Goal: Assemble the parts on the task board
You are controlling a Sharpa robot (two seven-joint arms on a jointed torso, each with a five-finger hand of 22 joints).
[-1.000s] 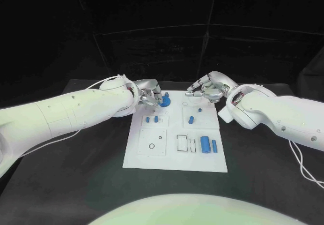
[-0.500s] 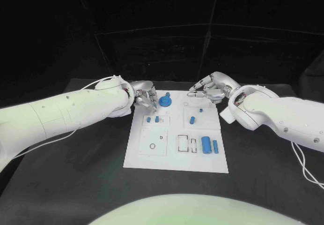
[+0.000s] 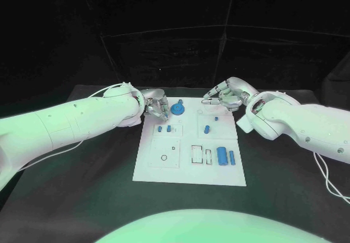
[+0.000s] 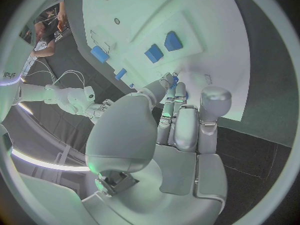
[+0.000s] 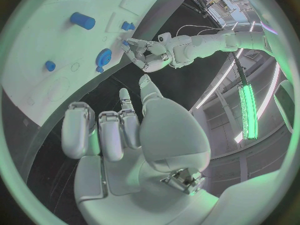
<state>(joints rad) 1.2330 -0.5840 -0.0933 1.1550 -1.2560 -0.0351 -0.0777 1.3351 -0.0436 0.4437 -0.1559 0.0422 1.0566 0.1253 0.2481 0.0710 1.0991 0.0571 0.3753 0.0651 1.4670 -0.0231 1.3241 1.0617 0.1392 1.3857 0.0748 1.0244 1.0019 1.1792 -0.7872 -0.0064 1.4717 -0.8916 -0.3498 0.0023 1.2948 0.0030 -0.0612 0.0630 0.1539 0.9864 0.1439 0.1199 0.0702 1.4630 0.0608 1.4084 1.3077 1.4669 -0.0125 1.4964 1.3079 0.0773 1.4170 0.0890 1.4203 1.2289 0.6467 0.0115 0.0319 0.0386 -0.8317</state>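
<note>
Head view | black table [image 3: 80, 172] — white task board [image 3: 182, 172] centred | dark room

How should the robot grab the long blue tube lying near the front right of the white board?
Probably from straight above, pinching the long blue tube across its middle. It lies flat on the task board, long sides bare, with a slimmer blue piece close beside, so the fingers must slip in carefully.

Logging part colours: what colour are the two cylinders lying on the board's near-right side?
Blue cylinders, clearest in head view.
</note>
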